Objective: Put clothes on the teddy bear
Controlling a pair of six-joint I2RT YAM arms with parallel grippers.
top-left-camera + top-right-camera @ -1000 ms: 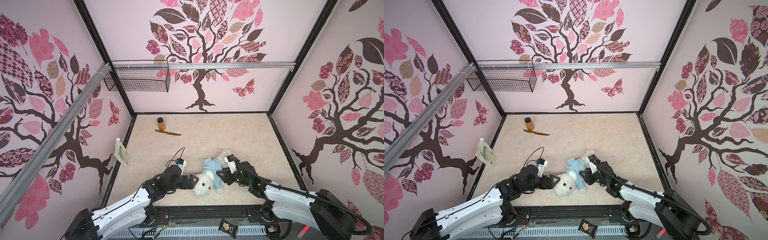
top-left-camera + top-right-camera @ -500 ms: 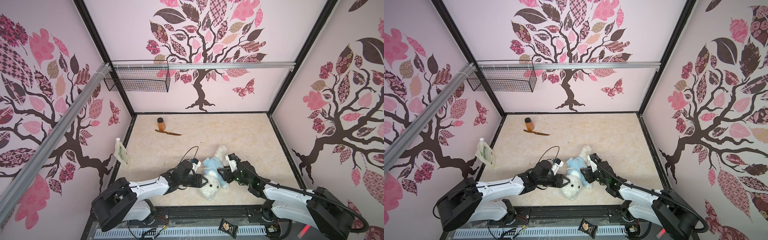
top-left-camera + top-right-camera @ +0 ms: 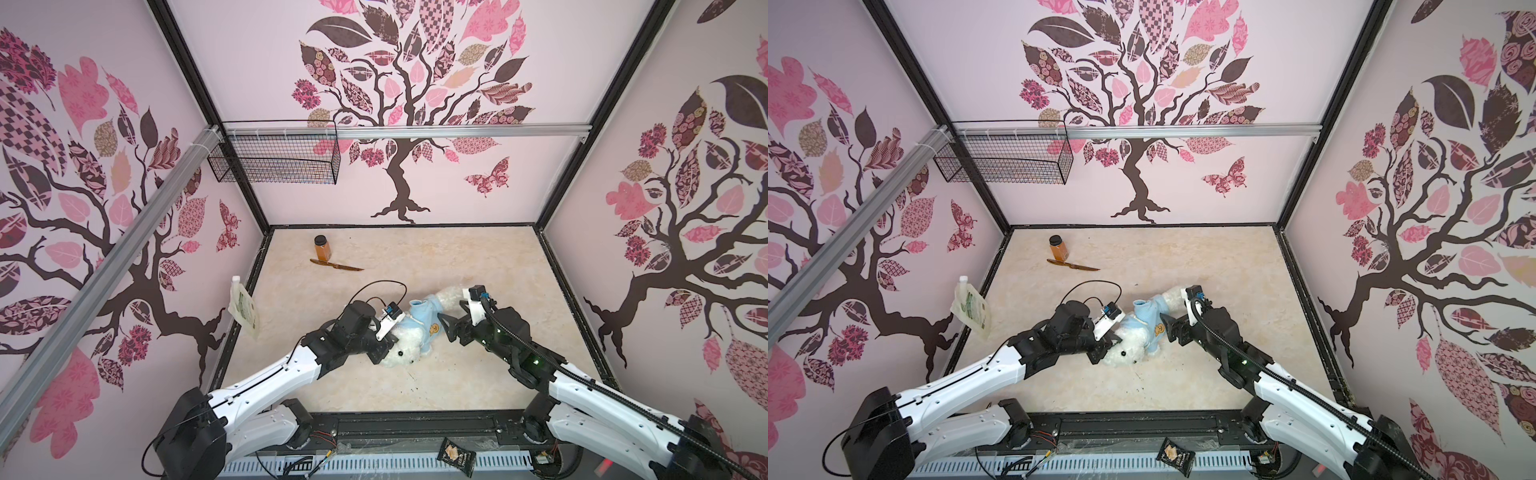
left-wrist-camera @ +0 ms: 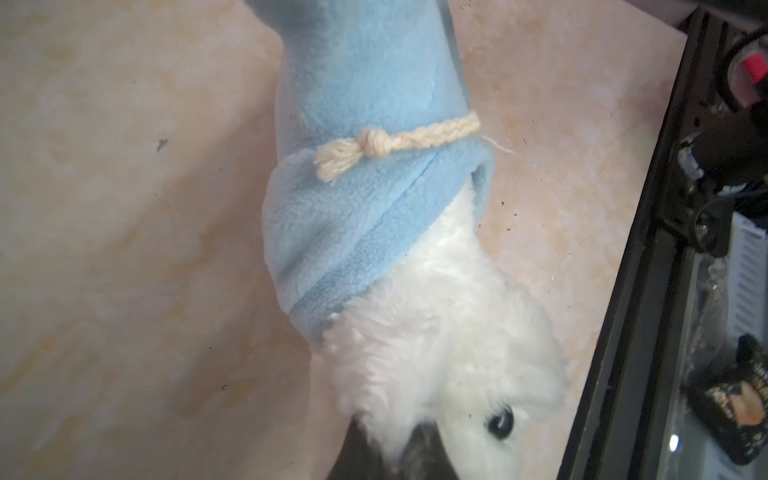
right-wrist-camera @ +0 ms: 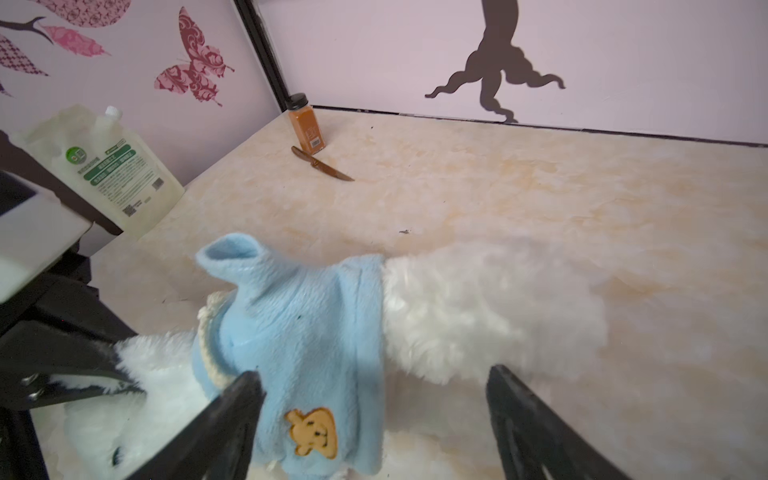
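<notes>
The left gripper [image 4: 392, 453] — edge-cropped — lies half buried in teddy bear [image 4: 436, 353] fur.

Lab test cell: decal-papered framed walls [image 3: 415, 104]

Pink walls [image 3: 291, 199] all round, dark tree decals [image 3: 401, 178] spreading patterned leaves, a butterfly [image 3: 487, 179] on the back one. Cream marbled desk [image 3: 457, 257] below, black frame posts [image 3: 563, 187] in the corners, a wire basket [image 3: 274, 162] hanging off the aluminium rail [image 3: 457, 132].

We see white shells and black joints on the left arm [image 3: 266, 378] and right arm [image 3: 582, 395]. A thin black cable [image 3: 380, 282] loops to the left's white camera block [image 3: 388, 320], a ribbed black hose [image 3: 623, 399] lines the right, and the right gripper [image 5: 372, 371] has tapered black fingers [image 5: 523, 419].
</notes>
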